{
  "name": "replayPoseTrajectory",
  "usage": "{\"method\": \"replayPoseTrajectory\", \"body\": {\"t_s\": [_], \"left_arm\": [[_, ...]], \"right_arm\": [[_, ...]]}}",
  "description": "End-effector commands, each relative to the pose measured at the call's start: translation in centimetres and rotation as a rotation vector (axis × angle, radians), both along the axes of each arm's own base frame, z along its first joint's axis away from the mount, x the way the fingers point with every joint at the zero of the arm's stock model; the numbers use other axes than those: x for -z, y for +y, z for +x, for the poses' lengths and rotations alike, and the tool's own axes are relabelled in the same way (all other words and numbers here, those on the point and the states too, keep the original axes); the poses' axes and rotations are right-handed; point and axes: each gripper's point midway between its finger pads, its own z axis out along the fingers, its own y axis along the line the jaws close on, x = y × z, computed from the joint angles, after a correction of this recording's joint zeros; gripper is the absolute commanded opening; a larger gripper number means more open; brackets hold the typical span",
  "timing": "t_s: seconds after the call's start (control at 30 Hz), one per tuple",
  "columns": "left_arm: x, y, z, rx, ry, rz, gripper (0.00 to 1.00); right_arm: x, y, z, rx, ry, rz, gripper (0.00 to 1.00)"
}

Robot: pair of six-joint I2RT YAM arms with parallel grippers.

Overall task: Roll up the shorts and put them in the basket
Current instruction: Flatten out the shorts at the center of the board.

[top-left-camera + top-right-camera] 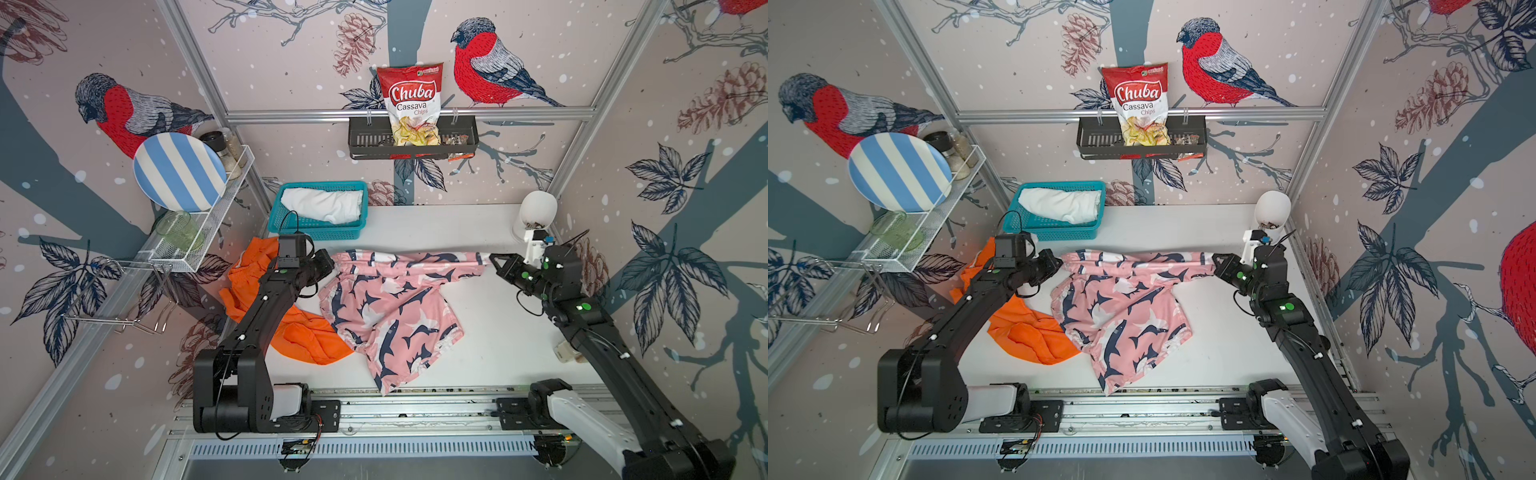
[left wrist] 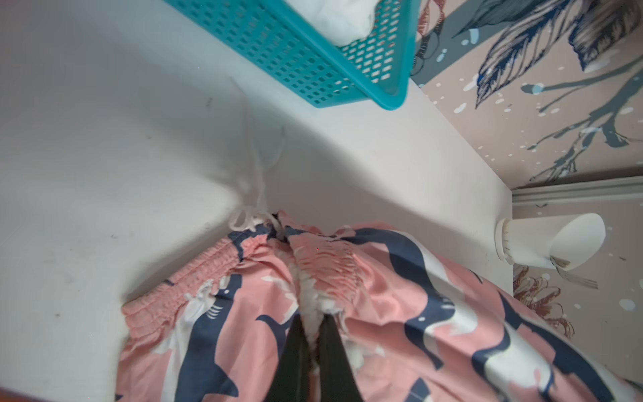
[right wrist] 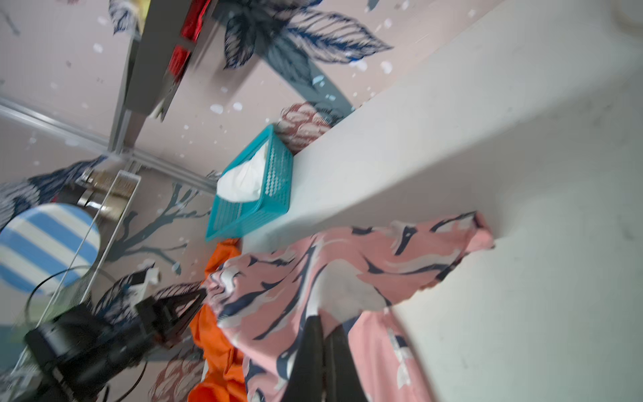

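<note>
Both grippers locked on the shark-print shorts [image 1: 395, 299], fabric pulled taut between them!

The left gripper [image 2: 313, 320] has its jaws pinched tight on the gathered waistband just in front of the teal basket [image 1: 316, 232]. The right gripper [image 1: 492, 259] is clamped on the opposite end of the shorts, well away from the basket. The rest of the pink fabric drapes onto the white table [image 1: 498, 332]. The orange shorts [image 1: 307, 336] lie crumpled under the left arm, near the basket's front corner and touching the pink pair. Inside the basket lie the white shorts [image 1: 322, 204], rolled up. On the wall above the basket, a black rack [image 1: 365, 141] holds a bag of Chuba cassava chips [image 1: 409, 104].
</note>
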Motion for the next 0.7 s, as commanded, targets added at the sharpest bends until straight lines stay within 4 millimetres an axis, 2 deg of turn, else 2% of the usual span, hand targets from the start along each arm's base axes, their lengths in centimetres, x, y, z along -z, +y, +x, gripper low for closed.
{"method": "replayPoseTrajectory", "body": {"t_s": [0.0, 0.1, 0.17, 0.23, 0.3, 0.37, 0.5, 0.67], "left_arm": [[-3.5, -2.5, 0.7, 0.074, -0.063, -0.008, 0.0], [-8.4, -3.6, 1.6, 0.075, -0.158, -0.026, 0.0], [-13.0, -4.5, 2.0, 0.093, -0.258, -0.04, 0.0], [-17.6, -5.5, 1.7, 0.127, -0.364, -0.061, 0.0], [-22.0, -6.3, 0.5, 0.156, -0.464, -0.082, 0.0], [-26.4, -6.7, -1.7, 0.174, -0.568, -0.098, 0.0], [-32.3, -6.1, -6.8, 0.178, -0.74, -0.133, 0.0], [-37.2, -4.6, -13.9, 0.19, -0.939, -0.163, 0.0]], "right_arm": [[-4.0, -4.0, 3.4, 0.118, -0.147, 0.006, 0.0], [-8.5, -7.3, 6.3, 0.193, -0.263, 0.042, 0.0], [-12.1, -9.6, 7.8, 0.236, -0.335, 0.076, 0.0], [-15.7, -11.7, 8.2, 0.269, -0.408, 0.119, 0.0], [-19.9, -13.8, 7.3, 0.301, -0.504, 0.152, 0.0], [-24.3, -15.6, 5.0, 0.342, -0.608, 0.156, 0.0], [-30.5, -18.1, -1.5, 0.429, -0.772, 0.13, 0.0], [-36.0, -16.6, -9.3, 0.54, -0.939, 0.033, 0.0]]}}
